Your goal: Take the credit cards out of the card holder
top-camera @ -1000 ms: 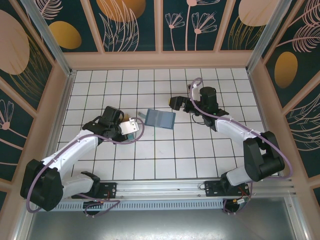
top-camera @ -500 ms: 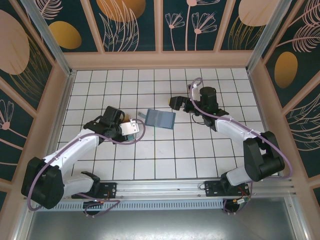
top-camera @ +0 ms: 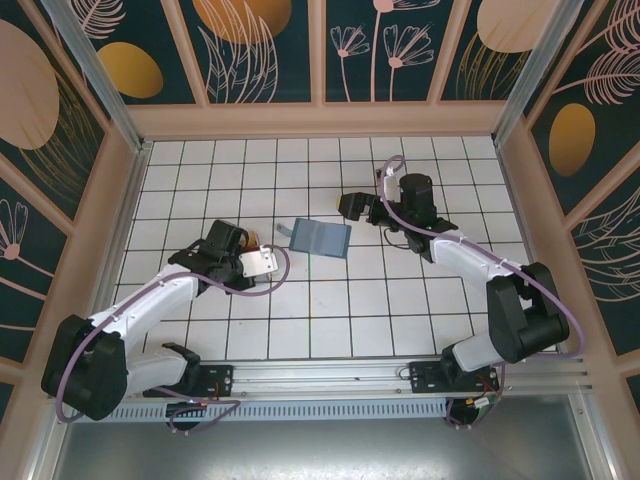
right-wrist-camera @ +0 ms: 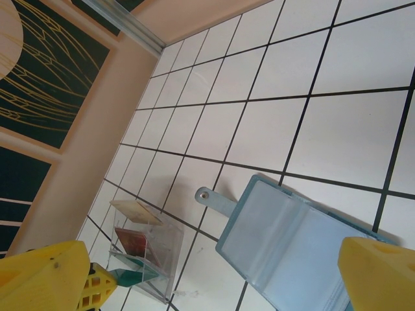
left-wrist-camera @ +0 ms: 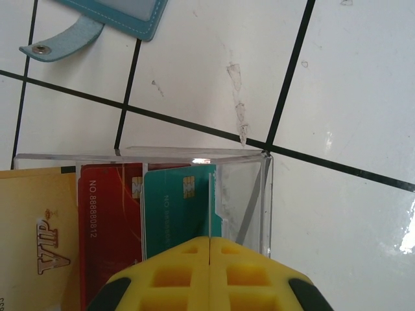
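The teal card holder (top-camera: 322, 238) lies open on the tiles, its clear sleeves (right-wrist-camera: 305, 246) looking empty and its snap strap (left-wrist-camera: 58, 46) pointing left. A clear tray (left-wrist-camera: 246, 188) just left of it holds the credit cards on edge: a yellow-orange one (left-wrist-camera: 39, 240), a red one (left-wrist-camera: 110, 227) and a teal one (left-wrist-camera: 175, 214). My left gripper (left-wrist-camera: 211, 243) is shut at the tray's near side, on the teal card (right-wrist-camera: 130, 275). My right gripper (right-wrist-camera: 214, 278) hangs open above the holder's right end, with nothing between its fingers.
The tray (top-camera: 262, 260) sits close beside the left gripper (top-camera: 245, 262). The right gripper (top-camera: 352, 206) is just up and right of the holder. A raised peach wall (top-camera: 120, 200) borders the white tiled floor on the left, with another along the back.
My left gripper has drawn back a little toward the near edge, and the clear tray has stayed where it was. The right arm and the holder have not moved.
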You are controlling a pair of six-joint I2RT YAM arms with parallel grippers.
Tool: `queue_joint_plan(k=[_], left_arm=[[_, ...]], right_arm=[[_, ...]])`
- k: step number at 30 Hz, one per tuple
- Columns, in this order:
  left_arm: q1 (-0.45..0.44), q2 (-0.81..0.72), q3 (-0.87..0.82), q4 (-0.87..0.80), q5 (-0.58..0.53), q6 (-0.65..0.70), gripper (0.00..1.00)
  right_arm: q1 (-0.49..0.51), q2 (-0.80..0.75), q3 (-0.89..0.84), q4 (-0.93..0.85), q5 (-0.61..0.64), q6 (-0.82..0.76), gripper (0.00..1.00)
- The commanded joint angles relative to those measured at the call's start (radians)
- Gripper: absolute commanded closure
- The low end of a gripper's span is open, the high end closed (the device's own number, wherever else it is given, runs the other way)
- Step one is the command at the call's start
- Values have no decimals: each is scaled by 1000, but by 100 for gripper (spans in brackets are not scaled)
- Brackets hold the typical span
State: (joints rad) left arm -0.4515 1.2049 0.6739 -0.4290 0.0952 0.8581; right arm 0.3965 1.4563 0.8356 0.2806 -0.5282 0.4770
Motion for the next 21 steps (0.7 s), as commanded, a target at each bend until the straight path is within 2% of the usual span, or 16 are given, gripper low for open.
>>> queue_joint_plan(k=[1,3,5,8,15,19,21], left_arm=[[2,1,0,46,-9,-24,100],[2,2,-7,73,-40,-51,100],[3,-2,-9,87,-54,-70,86],[2,-10,-22,95,-66,-78,78],[2,-46,-38,111,-89,-107,75],[4,-52,15,133,-76,-205,69],[3,-39,53,163,-103,-303,65]], right_arm=[[4,9,33,7,-27,0,1],[5,7,29,7,-27,3,1],[5,6,27,7,-29,3,1],[4,4,20,14,-27,7,1],[5,6,20,19,-32,11,1],[5,15,35,-9,-24,42,1],[4,40,72,-67,-43,32,1]])
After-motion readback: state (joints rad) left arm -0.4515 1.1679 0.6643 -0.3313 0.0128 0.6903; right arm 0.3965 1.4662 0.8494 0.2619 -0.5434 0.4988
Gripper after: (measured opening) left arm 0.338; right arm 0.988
